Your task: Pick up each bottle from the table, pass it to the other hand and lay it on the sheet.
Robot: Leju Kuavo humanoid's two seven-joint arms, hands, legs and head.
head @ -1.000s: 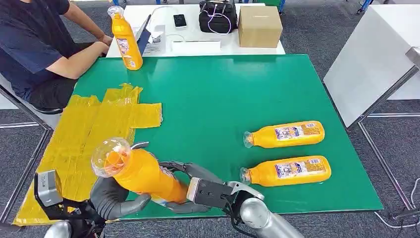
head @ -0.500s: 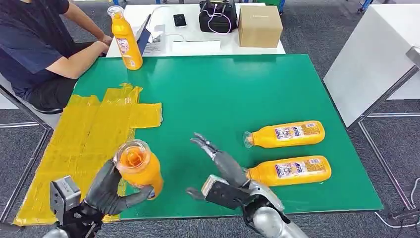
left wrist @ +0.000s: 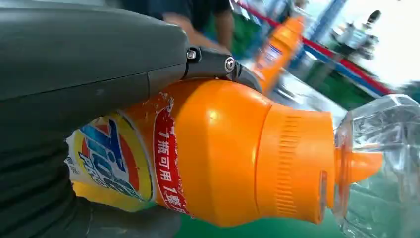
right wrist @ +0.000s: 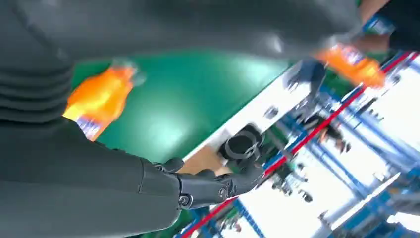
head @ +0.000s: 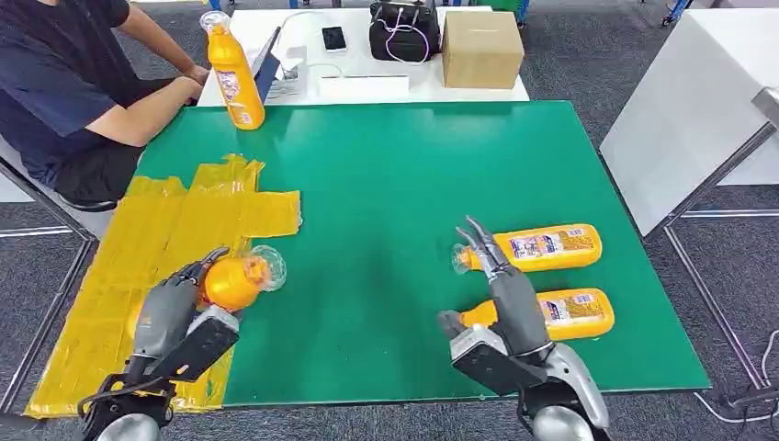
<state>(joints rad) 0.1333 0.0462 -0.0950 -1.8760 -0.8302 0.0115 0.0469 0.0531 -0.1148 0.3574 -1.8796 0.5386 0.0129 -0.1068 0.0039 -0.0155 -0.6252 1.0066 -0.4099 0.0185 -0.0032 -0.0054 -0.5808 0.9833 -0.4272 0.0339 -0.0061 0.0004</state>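
Left hand (head: 170, 312): wrapped round the held bottle (head: 230, 280), well above the yellow sheet (head: 138, 248).
Right hand (head: 501, 294): fingers spread, empty, above two lying bottles (head: 542, 248).
Handling: likely smooth, rigid, roll-prone; best gripped mid-body.

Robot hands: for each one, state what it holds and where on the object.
The left hand grips an orange bottle around its labelled body. The right hand holds nothing, fingers spread.

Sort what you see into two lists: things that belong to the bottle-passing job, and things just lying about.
Part of the job:
- held bottle in the left hand
- far lying bottle
- near lying bottle
- upright bottle
- yellow sheet
- right hand, open

Just lying about:
- cardboard box
- black bag
- phone
- seated person
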